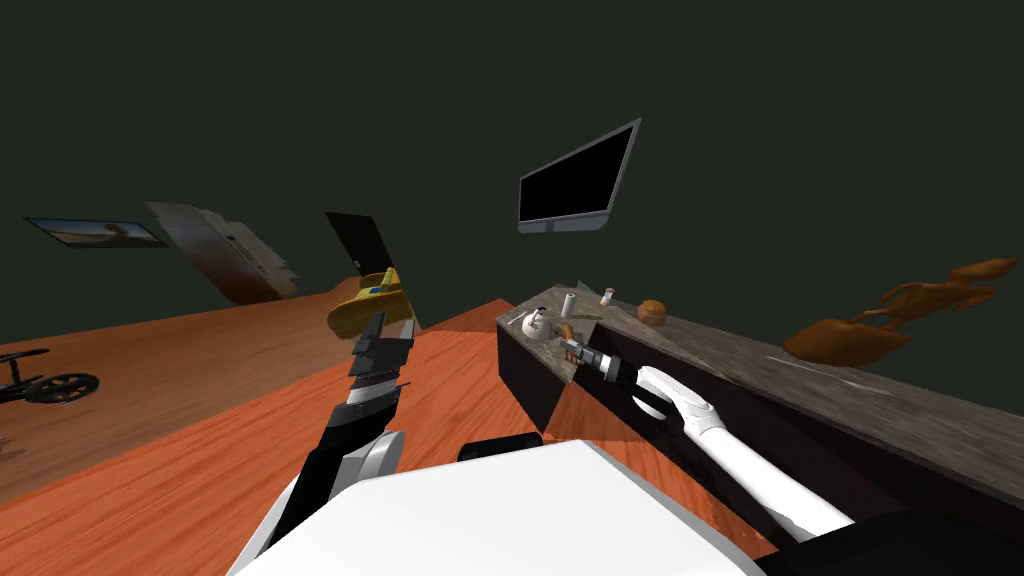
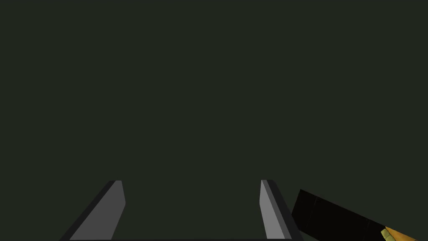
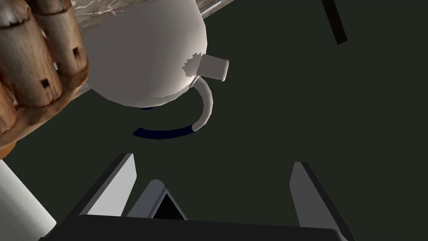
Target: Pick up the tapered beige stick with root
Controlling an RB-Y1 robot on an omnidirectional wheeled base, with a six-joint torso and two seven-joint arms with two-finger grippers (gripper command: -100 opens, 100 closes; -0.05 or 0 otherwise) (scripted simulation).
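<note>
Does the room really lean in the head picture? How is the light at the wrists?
Head view: the lean is the camera's roll, shared by the orange wooden floor and the dark flat wall screen. Left wrist view: the open left gripper is evenly lit, no glare. Right wrist view: the round white pot shades softly ahead of the open right gripper.

Right arm extended forward, right tool [image 3: 213, 161] fingers apart; left arm raised, left tool [image 2: 192, 184] fingers apart.
</note>
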